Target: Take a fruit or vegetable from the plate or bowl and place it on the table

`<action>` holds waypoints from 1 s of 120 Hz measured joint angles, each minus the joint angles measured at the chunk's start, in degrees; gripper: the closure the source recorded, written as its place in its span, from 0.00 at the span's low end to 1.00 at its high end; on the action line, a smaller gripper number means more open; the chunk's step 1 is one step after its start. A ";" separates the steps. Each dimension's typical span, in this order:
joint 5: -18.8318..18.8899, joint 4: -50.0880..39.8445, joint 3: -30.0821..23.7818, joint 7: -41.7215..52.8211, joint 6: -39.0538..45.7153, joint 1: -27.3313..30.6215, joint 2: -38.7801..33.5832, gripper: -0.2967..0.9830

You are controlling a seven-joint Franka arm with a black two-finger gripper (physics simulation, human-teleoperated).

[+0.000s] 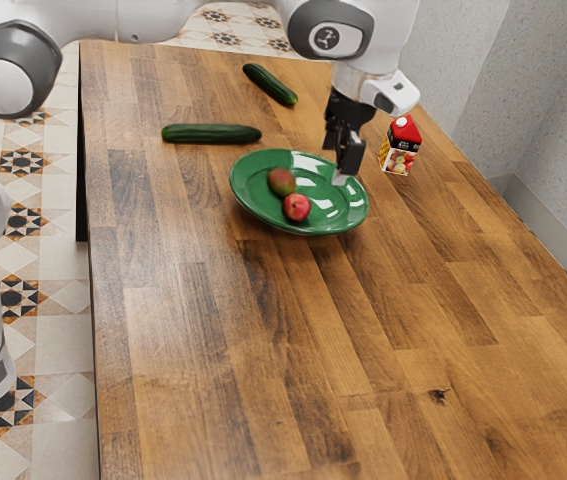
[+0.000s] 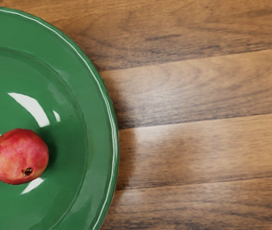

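Observation:
My gripper (image 1: 344, 170) hangs over the side of the green plate (image 1: 253, 198) nearest the carton; how its jaws stand is unclear. Two fruits lie on the plate in the exterior view: a reddish-green mango-like one (image 1: 281, 181) and, touching or nearly touching it, a round red one (image 1: 296, 207). Both are apart from the gripper, toward the exterior view's left. In the wrist view the red fruit (image 2: 19, 155), with a small brown blossom end, rests inside the plate (image 2: 100, 139). A dark sliver beside it is cut off by the picture edge.
Two dark green cucumbers lie on the wooden table (image 1: 263, 350), one (image 1: 211, 134) beside the plate and one (image 1: 270, 84) farther back. A red-topped juice carton (image 1: 401, 146) stands close to the gripper, toward the exterior view's right. Bare wood (image 2: 198, 96) borders the plate.

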 joint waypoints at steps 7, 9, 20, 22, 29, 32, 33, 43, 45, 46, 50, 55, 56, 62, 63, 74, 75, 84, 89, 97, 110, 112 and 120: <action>1.57 -0.03 0.02 -0.36 0.31 -1.36 0.13 0.23; 1.88 -0.05 0.02 -0.46 0.38 -1.79 0.09 0.23; 3.08 -0.21 -0.03 -0.91 0.65 -4.02 -0.09 0.23; 3.23 -0.32 -0.08 -0.99 0.65 -4.35 -0.12 0.23; 3.63 -0.87 0.19 -1.31 0.36 -5.79 -0.16 0.23; 3.74 -0.99 0.33 -1.45 0.24 -6.33 -0.16 0.23; 3.77 -1.00 0.34 -1.49 0.20 -6.48 -0.15 0.23; 2.67 -0.83 0.63 -2.82 -0.06 -7.52 -0.24 0.23; 2.16 -0.65 0.86 -3.38 -0.11 -7.77 -0.17 0.23; 1.91 -0.54 1.02 -3.69 -0.12 -7.90 -0.13 0.23; 0.97 -0.21 1.81 -5.31 -0.19 -8.49 -0.09 0.23; -0.07 -0.01 2.77 -8.34 -0.27 -8.83 -0.13 0.23; -0.24 0.02 2.89 -9.03 -0.29 -8.77 -0.10 0.23; -1.53 0.14 3.33 -13.83 -0.37 -7.82 0.29 0.23; -1.75 0.15 3.37 -14.72 -0.38 -7.60 0.31 0.23; -3.79 0.29 3.42 -24.83 -1.33 -4.62 0.09 0.23; -3.95 0.28 3.44 -25.71 -1.49 -4.38 0.05 0.23; -4.95 -0.19 4.20 -33.10 -2.95 -3.12 -0.42 0.23; -5.29 -0.64 5.41 -36.70 -3.58 -3.27 -0.53 0.23; -5.64 -1.00 6.36 -41.93 -4.35 -2.66 -0.62 0.23; -6.11 -1.66 6.75 -49.06 -5.04 -1.08 -0.52 0.23; -6.16 -1.70 6.77 -50.04 -5.10 -0.89 -0.47 0.23; -6.32 -1.90 6.87 -53.65 -5.08 -0.41 0.10 0.23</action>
